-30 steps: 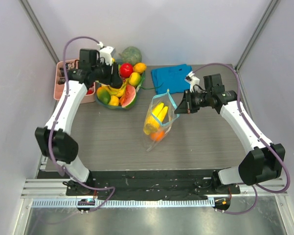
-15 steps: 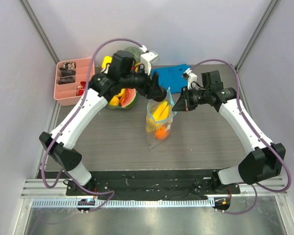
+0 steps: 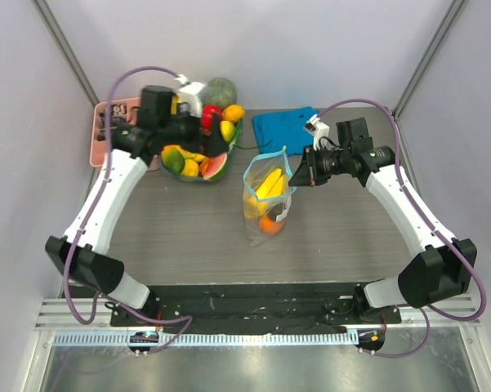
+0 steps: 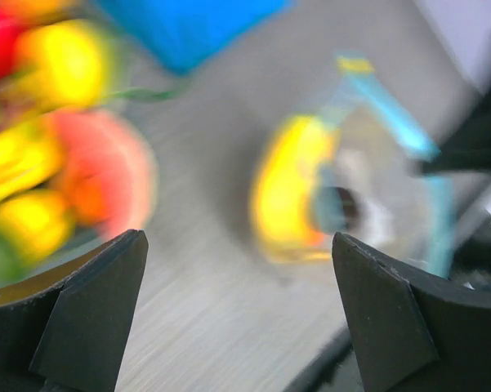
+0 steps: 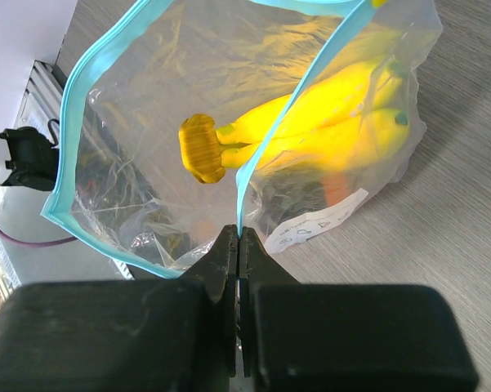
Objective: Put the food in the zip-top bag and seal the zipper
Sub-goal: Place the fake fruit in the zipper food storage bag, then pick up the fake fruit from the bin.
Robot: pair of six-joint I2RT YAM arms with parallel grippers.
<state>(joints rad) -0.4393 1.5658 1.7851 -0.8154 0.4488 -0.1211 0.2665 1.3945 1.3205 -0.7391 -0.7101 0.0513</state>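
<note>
The clear zip-top bag (image 3: 266,200) stands on the table centre with its mouth open upward. A yellow banana bunch (image 3: 270,183) and an orange (image 3: 269,224) lie inside it. My right gripper (image 3: 301,175) is shut on the blue-teal zipper (image 5: 242,208) at the bag's right mouth edge and holds it up. In the right wrist view the banana bunch (image 5: 327,114) lies over a dark shape. My left gripper (image 3: 215,139) is open and empty over the fruit bowl (image 3: 189,175), left of the bag. The left wrist view is blurred; the bag (image 4: 368,188) shows there.
The bowl holds more toy fruit: a red apple (image 3: 212,113), a lemon (image 3: 225,131), an orange fruit (image 3: 234,112), a watermelon slice (image 3: 216,167). A folded blue cloth (image 3: 284,129) lies behind the bag. A pink tray (image 3: 104,152) stands at the far left.
My left arm swung from the bowl to above the bag's mouth, then back over the bowl. The right gripper kept its hold on the zipper; the bag stands more upright.
</note>
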